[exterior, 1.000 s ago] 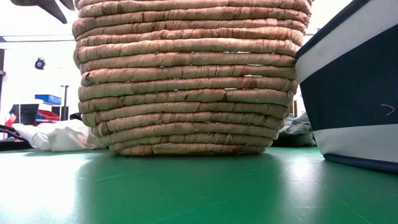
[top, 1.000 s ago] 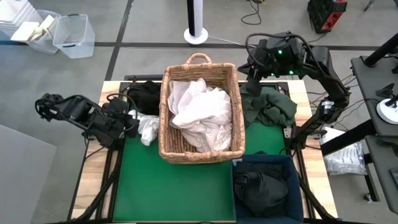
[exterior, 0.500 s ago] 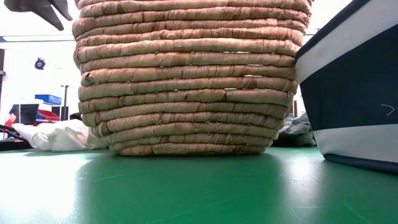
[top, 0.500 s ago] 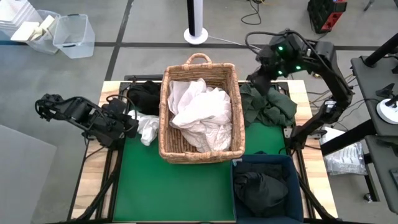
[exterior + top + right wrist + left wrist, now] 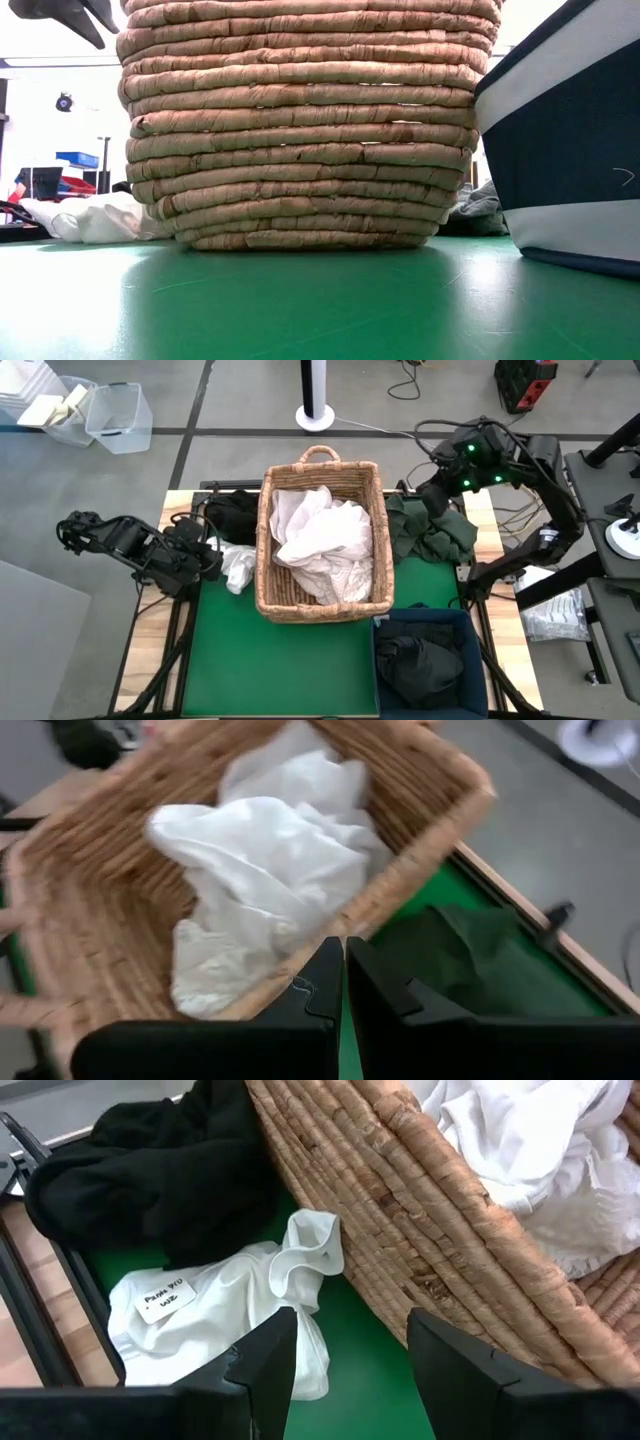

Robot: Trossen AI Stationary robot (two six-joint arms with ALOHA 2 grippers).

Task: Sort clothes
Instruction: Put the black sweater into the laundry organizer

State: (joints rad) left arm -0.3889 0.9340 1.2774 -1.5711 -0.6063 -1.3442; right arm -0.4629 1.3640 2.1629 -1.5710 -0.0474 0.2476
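The right gripper [image 5: 345,982] is squeezed tight with nothing in it. It hangs up in the air over the far right part of the table. Right under it lies a dark green garment [image 5: 430,530], all bunched up on the green mat [image 5: 280,670]. Just past that garment, toward the middle, sits the wicker basket [image 5: 267,550]. It is full of white clothes [image 5: 322,545] piled in a soft heap. Closer to the front edge, on the same side as this claw, stands the dark blue bin [image 5: 478,660]. A black garment [image 5: 415,665] lies inside it.

The left gripper [image 5: 345,1355] is on the other side of the basket, well up in the air by the table's left edge. Its two fingers stand apart and hold nothing. Just in front of them is a small white garment [image 5: 215,1320] with a paper tag [image 5: 161,1297] on it. This one lies on the mat and touches the basket's wall. Behind it, a bit farther from the claw, is a black cloth [image 5: 150,1175] in a lump, also next to the basket.
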